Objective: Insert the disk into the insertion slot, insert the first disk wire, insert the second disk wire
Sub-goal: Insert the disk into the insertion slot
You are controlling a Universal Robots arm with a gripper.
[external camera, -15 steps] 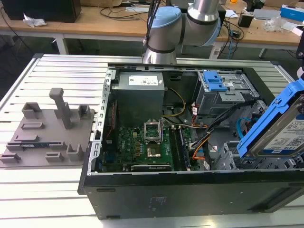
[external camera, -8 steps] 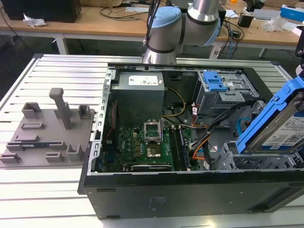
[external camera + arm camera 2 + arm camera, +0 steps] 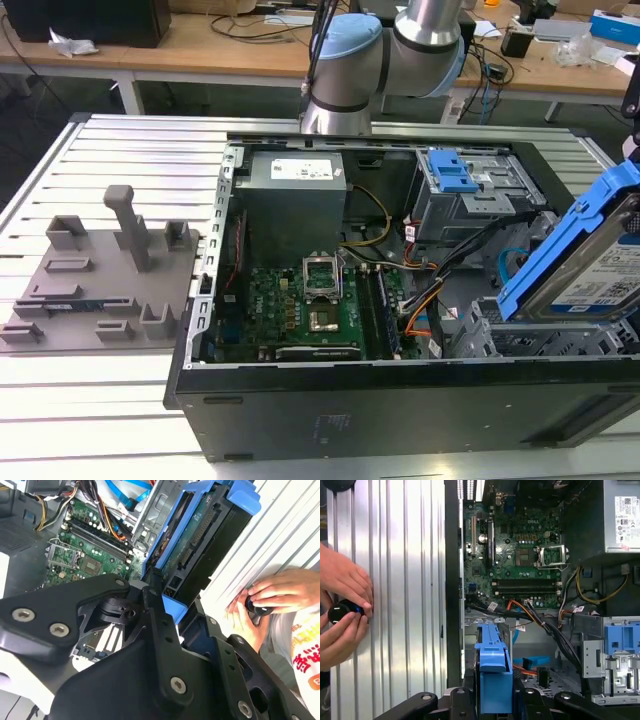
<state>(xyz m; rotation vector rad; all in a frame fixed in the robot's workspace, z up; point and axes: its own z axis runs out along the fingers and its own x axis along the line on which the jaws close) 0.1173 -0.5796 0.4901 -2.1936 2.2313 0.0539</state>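
Disk (image 3: 590, 262) is hanging tilted over the low drive cage (image 3: 540, 338) at the exterior view's right end of the open computer case (image 3: 400, 400), not in the bay. The picture edge is cutting off its upper end, and its lower end is covering part of the cage. It is flat silver metal with a white label in a glossy blue plastic frame. In the first wrist view it is showing edge-on (image 3: 493, 680). In the second wrist view its dark underside with the connector strip (image 3: 200, 535) is facing the camera.

Gripper (image 3: 172, 611) is clamping the near end of the frame, and its black fingers (image 3: 156, 625) are pressing in from both sides. The fingertips are lying mostly behind the blue plastic (image 3: 493, 702).

The cage is grey perforated sheet metal, and its mouth is hard to make out. Just beside it a taller cage (image 3: 490, 200) is carrying a blue latch. Orange and black wires (image 3: 425, 300) are trailing between the cages and the green motherboard (image 3: 300, 300).

Outside the case, a person's hands (image 3: 342, 605) are gripping a small black knob (image 3: 342, 612) on the ribbed aluminium table (image 3: 130, 150). A grey moulded tray (image 3: 90, 290) is sitting well apart.
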